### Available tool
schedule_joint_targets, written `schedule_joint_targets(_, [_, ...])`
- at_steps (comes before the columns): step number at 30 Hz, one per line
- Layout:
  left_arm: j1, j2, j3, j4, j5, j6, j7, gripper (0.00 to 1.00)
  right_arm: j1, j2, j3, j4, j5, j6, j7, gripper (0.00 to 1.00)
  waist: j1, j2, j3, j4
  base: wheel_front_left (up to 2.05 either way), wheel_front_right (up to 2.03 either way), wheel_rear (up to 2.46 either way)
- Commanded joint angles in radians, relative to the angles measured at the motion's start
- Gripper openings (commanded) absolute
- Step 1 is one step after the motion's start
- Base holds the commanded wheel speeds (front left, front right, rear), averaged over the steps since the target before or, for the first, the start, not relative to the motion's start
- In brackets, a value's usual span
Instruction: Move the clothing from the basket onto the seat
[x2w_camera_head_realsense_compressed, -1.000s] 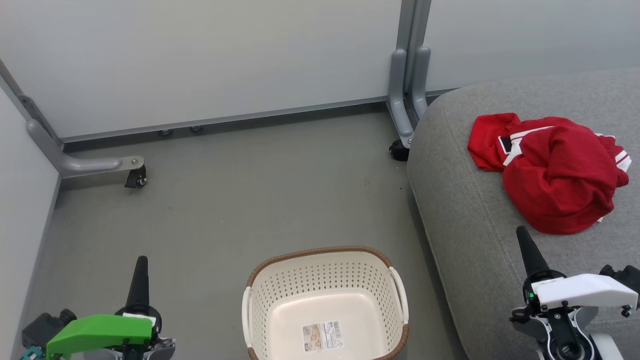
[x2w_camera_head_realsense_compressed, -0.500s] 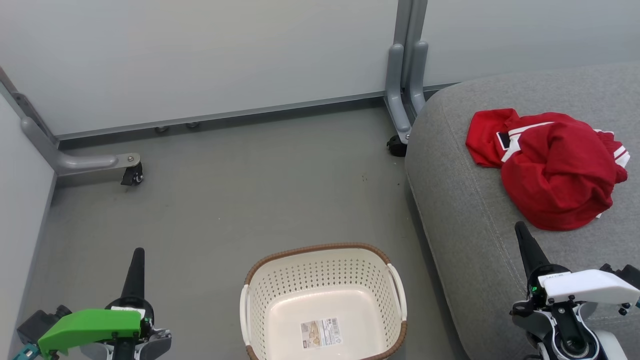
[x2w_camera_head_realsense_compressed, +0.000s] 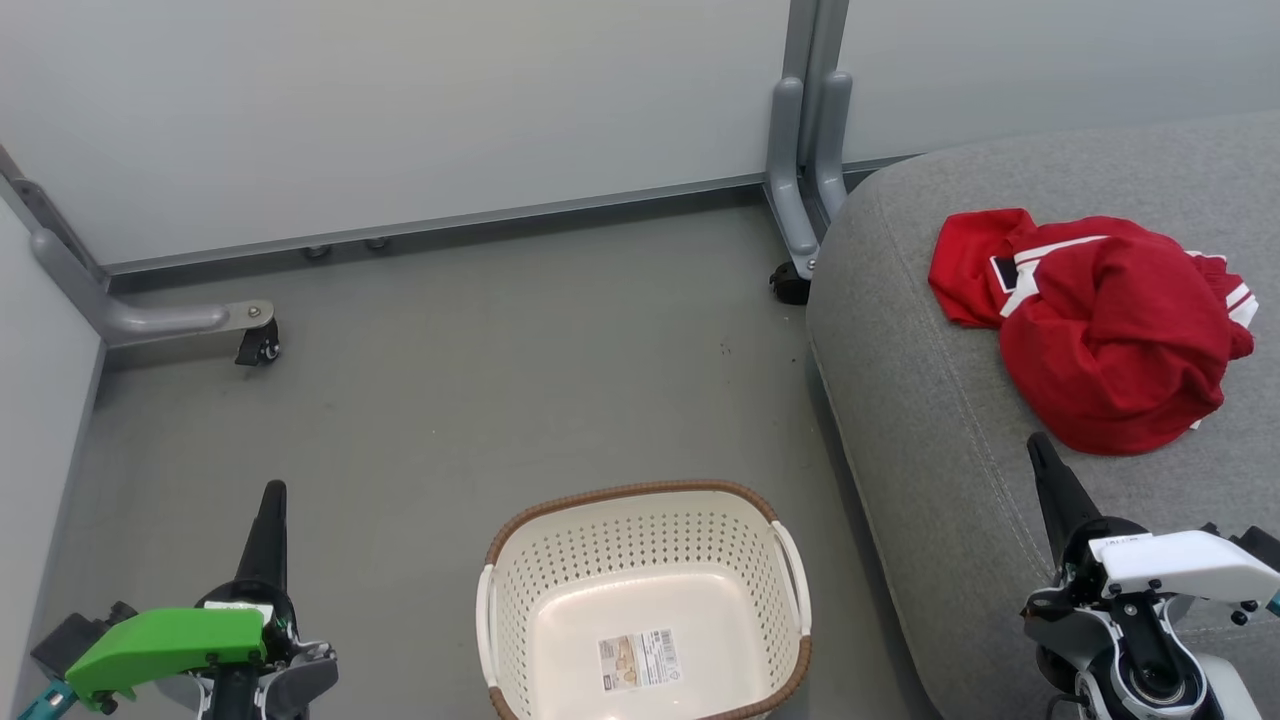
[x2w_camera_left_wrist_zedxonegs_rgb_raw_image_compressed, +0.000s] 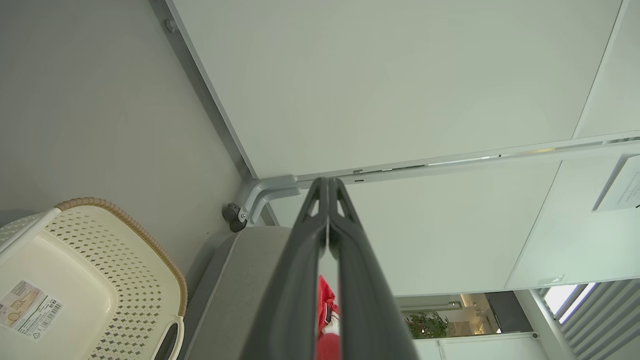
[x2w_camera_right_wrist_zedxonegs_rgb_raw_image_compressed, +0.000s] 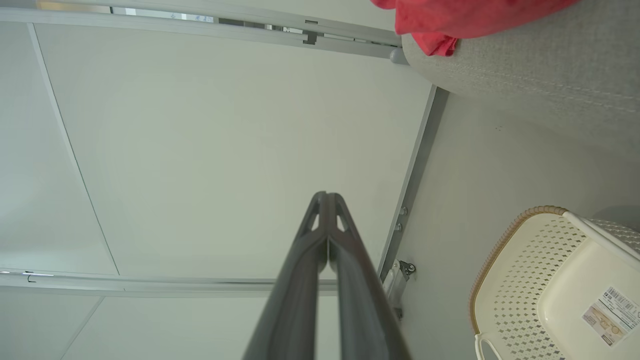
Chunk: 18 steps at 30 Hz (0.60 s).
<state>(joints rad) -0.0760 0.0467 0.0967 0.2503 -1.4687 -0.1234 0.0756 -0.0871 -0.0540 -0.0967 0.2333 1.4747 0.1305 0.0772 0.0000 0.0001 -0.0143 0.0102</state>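
grey floor (x2w_camera_head_realsense_compressed: 450, 380) holds the basket (x2w_camera_head_realsense_compressed: 620, 492); the clothing (x2w_camera_head_realsense_compressed: 1100, 340) lies crumpled on the seat (x2w_camera_head_realsense_compressed: 950, 450); left gripper (x2w_camera_head_realsense_compressed: 272, 492) and right gripper (x2w_camera_head_realsense_compressed: 1036, 442) are pressed together.

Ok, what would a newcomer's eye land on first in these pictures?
The bright red jersey, crumpled on the grey seat at the right. Next, the cream basket on the floor at bottom centre, holding just a paper label. The green-capped left gripper and white-capped right gripper sit shut at the lower corners.
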Motion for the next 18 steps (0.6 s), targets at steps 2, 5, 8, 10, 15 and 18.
schedule_joint_targets(2, [-0.024,0.005,0.007,-0.006,-0.029,-0.006,0.009,0.00,-0.013,-0.002,-0.007,0.002,0.027,0.000,0.009,0.00,0.0000,-0.0001,0.002,-0.001,0.00,0.00,0.00])
schedule_joint_targets(5, [-0.027,0.006,0.010,-0.006,-0.051,-0.007,0.014,0.00,-0.017,-0.001,-0.008,0.004,0.046,0.000,0.013,0.00,0.0000,-0.0001,0.004,-0.003,0.00,0.00,0.00])
schedule_joint_targets(8, [-0.031,0.006,0.012,-0.006,-0.071,-0.008,0.019,0.00,-0.020,0.000,-0.011,0.006,0.066,0.000,0.020,0.00,0.0000,-0.0001,0.007,-0.004,0.00,0.00,0.00])
schedule_joint_targets(10, [-0.032,0.006,0.014,-0.006,-0.083,-0.009,0.023,0.00,-0.021,0.001,-0.012,0.007,0.078,0.000,0.022,0.00,0.0000,-0.0001,0.009,-0.005,0.00,0.00,0.00])
schedule_joint_targets(15, [-0.037,0.006,0.017,-0.006,-0.114,-0.009,0.032,0.00,-0.025,0.002,-0.016,0.010,0.108,0.000,0.031,0.00,0.0000,-0.0001,0.012,-0.007,0.00,0.00,0.00])
schedule_joint_targets(18, [-0.040,0.006,0.019,-0.006,-0.134,-0.010,0.038,0.00,-0.026,0.003,-0.018,0.012,0.126,0.000,0.037,0.00,0.0000,-0.0001,0.015,-0.009,0.00,0.00,0.00])
